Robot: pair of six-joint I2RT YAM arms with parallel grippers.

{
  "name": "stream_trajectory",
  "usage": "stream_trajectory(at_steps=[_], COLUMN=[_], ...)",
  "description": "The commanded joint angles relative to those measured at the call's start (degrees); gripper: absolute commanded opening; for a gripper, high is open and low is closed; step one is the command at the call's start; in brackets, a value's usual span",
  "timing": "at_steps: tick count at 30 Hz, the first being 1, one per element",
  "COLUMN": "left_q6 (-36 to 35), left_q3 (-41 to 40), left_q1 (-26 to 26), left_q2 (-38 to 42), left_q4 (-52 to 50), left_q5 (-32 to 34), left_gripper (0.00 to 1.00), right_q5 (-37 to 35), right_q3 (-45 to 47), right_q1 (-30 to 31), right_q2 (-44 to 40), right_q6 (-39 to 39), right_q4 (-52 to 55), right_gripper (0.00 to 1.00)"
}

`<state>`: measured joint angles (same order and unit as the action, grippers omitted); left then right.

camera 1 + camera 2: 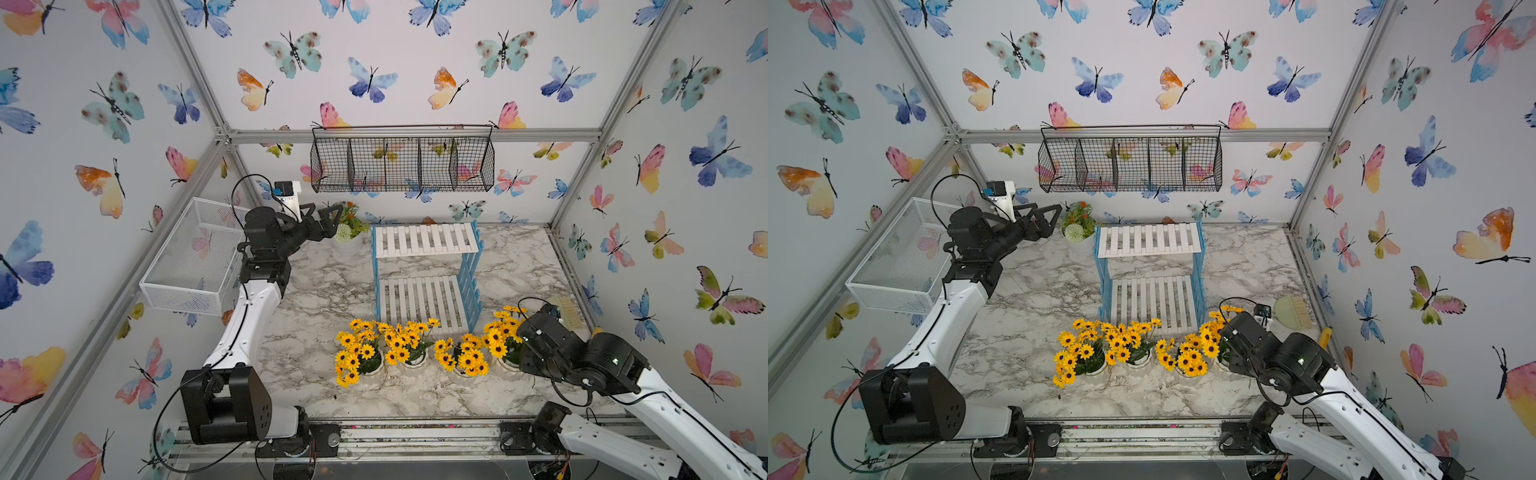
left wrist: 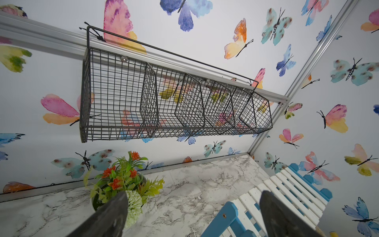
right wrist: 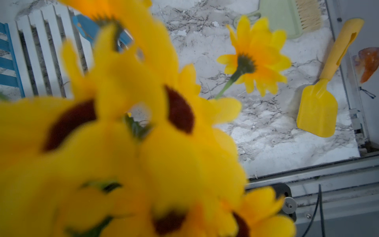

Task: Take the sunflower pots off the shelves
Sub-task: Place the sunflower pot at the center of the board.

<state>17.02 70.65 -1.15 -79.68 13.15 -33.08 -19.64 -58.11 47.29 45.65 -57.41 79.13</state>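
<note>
Three sunflower pots (image 1: 405, 347) are standing in a row on the marble-patterned tabletop (image 1: 316, 291), just at the 6 o'clock side of the shelves (image 1: 424, 240) and off both slatted boards. The shelves are standing upright near the middle of the surface, a little toward 12 o'clock. At their 10 o'clock a white pompom pot (image 1: 349, 237) with orange flowers is sitting close to the back wall. Toward 4 o'clock a pale green dustpan with a brush (image 1: 1292, 311) is lying by the side wall, and a yellow scoop (image 3: 316, 110) is lying near it, toward 5 o'clock.

Butterfly wallpaper (image 1: 415, 62) is covering all three walls, with aluminium framing (image 1: 415, 135) running along the corners. A black wire basket (image 1: 403, 164) is hanging on the wall at 12 o'clock, and a white mesh basket (image 1: 195, 257) is hanging on the wall at 9 o'clock.

The left gripper (image 1: 323, 218) is hovering beside the pompom pot, its jaws standing spread. The right gripper (image 1: 528, 338) is holding up a fourth sunflower pot at the 3 o'clock end of the row. Its jaws are closed on the pot, and blurred petals are filling the wrist view.
</note>
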Motion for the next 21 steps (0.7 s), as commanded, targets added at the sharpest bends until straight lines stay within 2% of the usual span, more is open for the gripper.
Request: stream_trajectory(at_steps=[1, 8, 21], left_q6=[0.3, 0.4, 0.6], left_q3=[-0.5, -0.6, -1.1], left_q1=[-0.5, -0.6, -1.0], left_q2=[-0.1, -0.2, -0.1], left_q4=[1.9, 2.0, 2.4], left_q5=[-1.6, -1.7, -1.8], left_gripper=[0.99, 0.99, 0.99], right_q5=[-0.3, 2.2, 3.1], right_q3=[1.3, 7.4, 13.0], right_q1=[0.0, -0.1, -1.6], right_q2=[-1.5, -3.1, 0.4], right_q6=[-2.9, -3.8, -1.1], right_q4=[-0.8, -4.4, -11.7], right_gripper=[0.02, 0.02, 0.03])
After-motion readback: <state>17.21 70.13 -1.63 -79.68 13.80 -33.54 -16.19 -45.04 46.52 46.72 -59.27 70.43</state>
